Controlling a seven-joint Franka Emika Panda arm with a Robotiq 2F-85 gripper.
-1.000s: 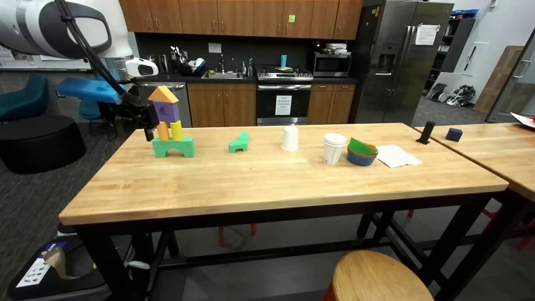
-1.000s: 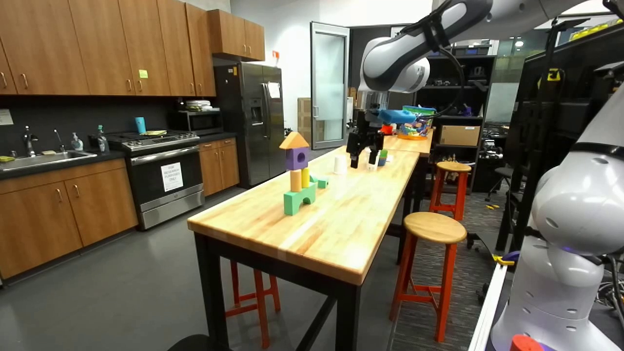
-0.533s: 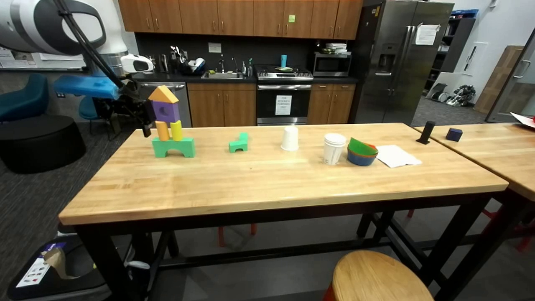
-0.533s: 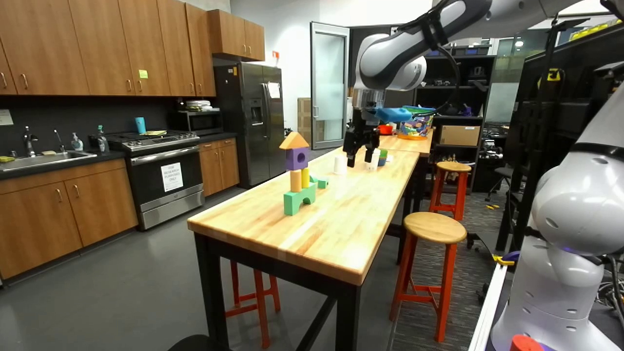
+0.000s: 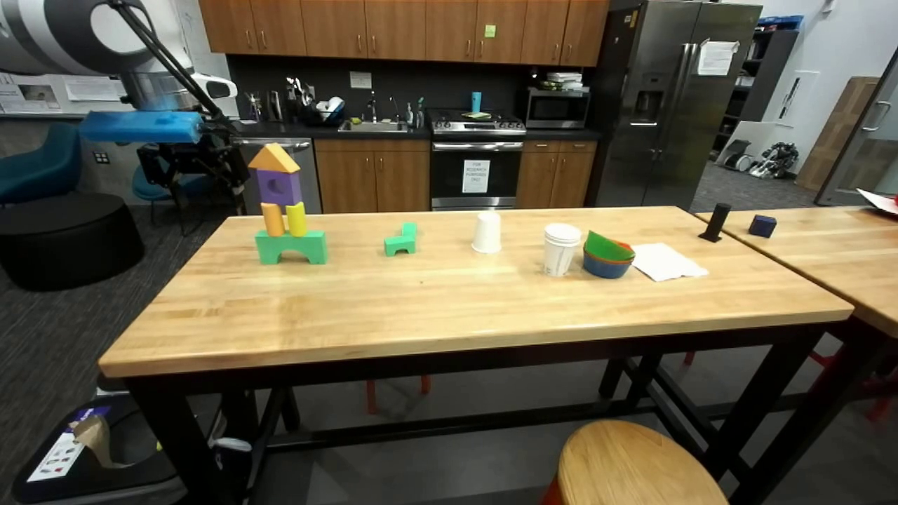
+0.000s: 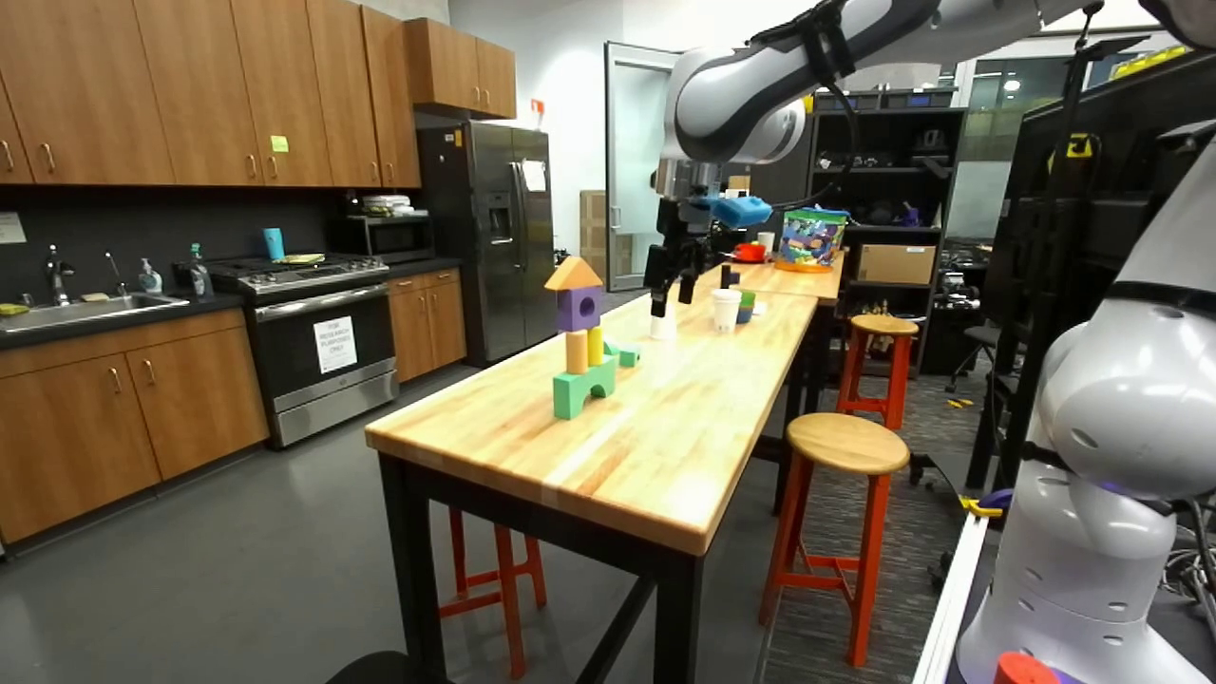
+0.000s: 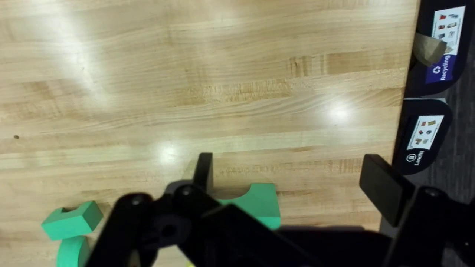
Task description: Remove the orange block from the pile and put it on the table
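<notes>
A block tower stands on the wooden table (image 5: 421,308). An orange triangular block (image 5: 274,159) is on top, above a purple block (image 5: 278,187). Below, an orange cylinder (image 5: 273,219) and a yellow cylinder (image 5: 297,219) stand on a green arch (image 5: 309,247). The triangle (image 6: 573,275) and orange cylinder (image 6: 577,351) also show in an exterior view. My gripper (image 6: 673,302) is open and empty, beside the tower and apart from it, around the height of its upper blocks. In the wrist view the gripper (image 7: 287,159) is above the table; the arch (image 7: 259,204) is partly hidden and the orange blocks are hidden.
Small green blocks (image 5: 400,242) lie near the tower. Farther along are an upturned white cup (image 5: 487,232), stacked white cups (image 5: 560,250), nested bowls (image 5: 607,257) and white paper (image 5: 666,262). Bins (image 7: 423,137) stand past the table edge. A stool (image 6: 847,444) stands beside the table.
My gripper has risen and shifted, moving left toward the tower in an exterior view, and has turned slightly. The tower and other objects have not moved.
</notes>
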